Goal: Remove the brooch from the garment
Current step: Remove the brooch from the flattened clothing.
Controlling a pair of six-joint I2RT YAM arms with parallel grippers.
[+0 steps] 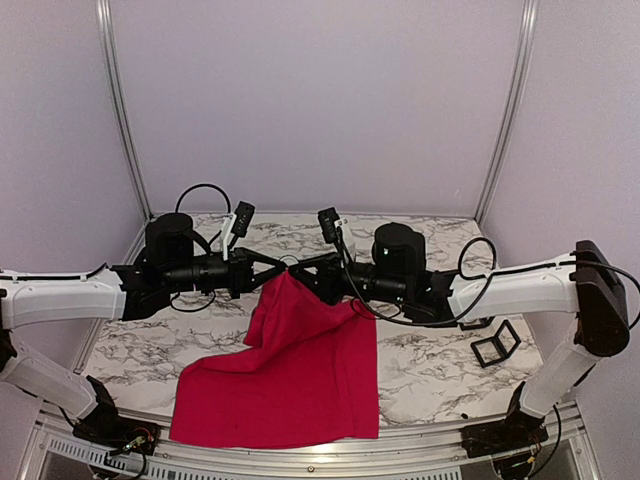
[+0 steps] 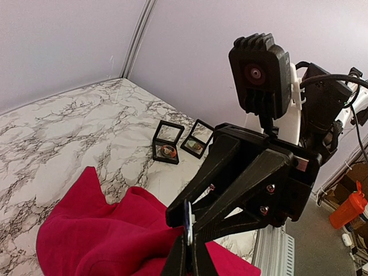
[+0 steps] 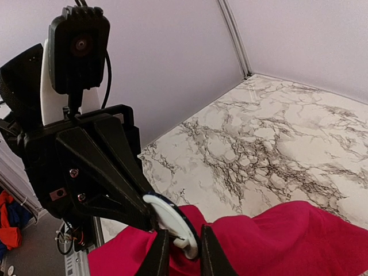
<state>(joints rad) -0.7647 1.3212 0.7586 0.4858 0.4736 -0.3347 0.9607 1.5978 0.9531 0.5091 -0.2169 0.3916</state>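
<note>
Your right gripper (image 3: pixel 184 232) is nearest the lens. Its fingers stand a little apart on both sides of the brooch (image 3: pixel 171 221), a white round disc, and you cannot tell if they press it. The brooch sits at the lifted peak of the red shirt (image 1: pixel 300 370); the rest of the shirt lies on the marble table (image 1: pixel 440 350). Your left gripper (image 2: pixel 188 238) is closed at this same peak. Two small black boxes (image 1: pixel 495 343) stand well apart from the shirt, beside the right arm.
</note>
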